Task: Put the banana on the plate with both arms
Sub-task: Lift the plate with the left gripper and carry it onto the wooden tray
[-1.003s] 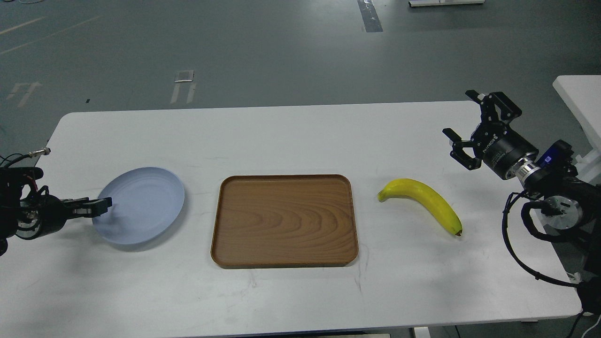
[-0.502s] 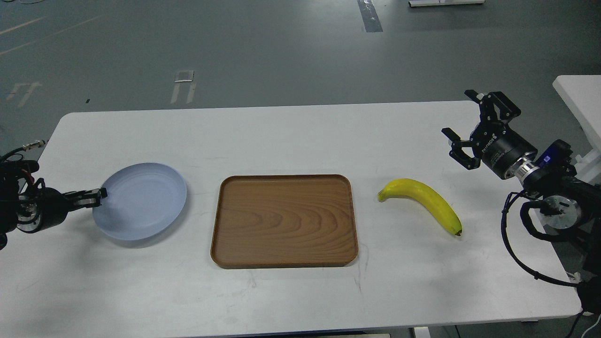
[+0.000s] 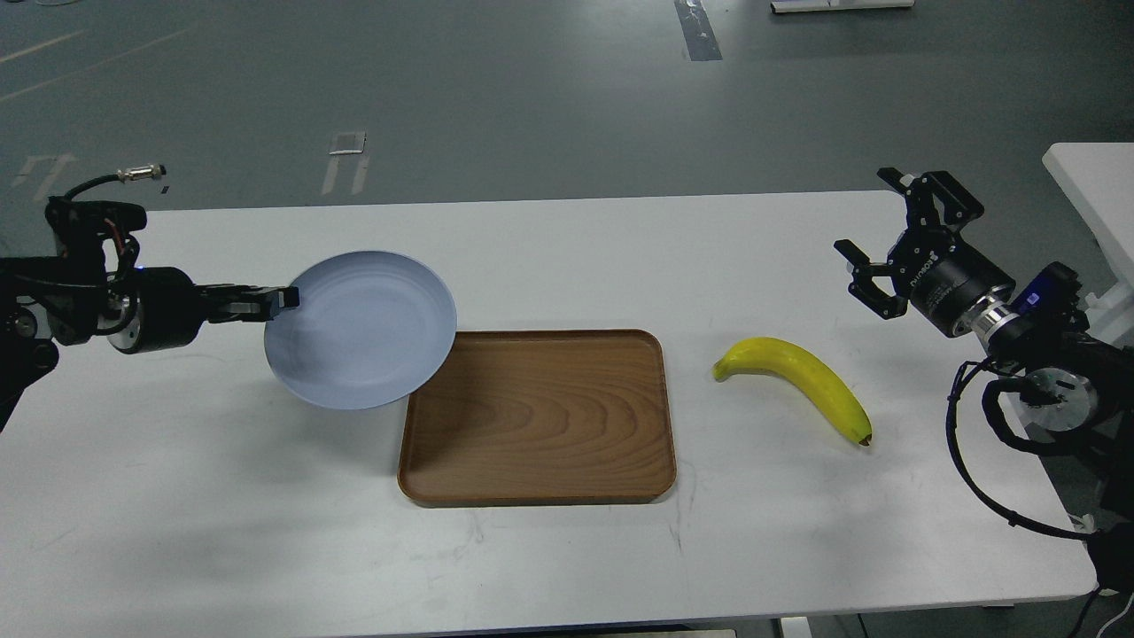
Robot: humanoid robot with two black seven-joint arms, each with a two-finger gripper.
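I take the brown wooden tray (image 3: 536,416) as my landmark; it lies flat in the middle of the white surface (image 3: 567,558).

My left pincer (image 3: 282,300) sits to the left of the tray, its fingers clamped on the left rim of the pale blue plate (image 3: 361,330). The plate is held up off the surface, tilted so its inner face shows toward my camera, and its right edge overlaps the tray's far left corner in my view. Its shadow falls on the surface below and to the left of the tray. The left arm (image 3: 80,301) reaches in from the left edge, roughly level, with a silver connector sticking up near its wrist.

The banana (image 3: 797,377) lies on the surface just right of the tray, apart from it, greenish stem end pointing toward the tray and dark tip pointing away and toward me. Nothing touches it.

My right pincer (image 3: 881,235) hangs farther right of the tray than the banana, beyond it and clear of it, fingers spread wide with nothing between them. The right arm (image 3: 1036,354) runs back to the right edge, with a silver wrist ring and looping black cables.
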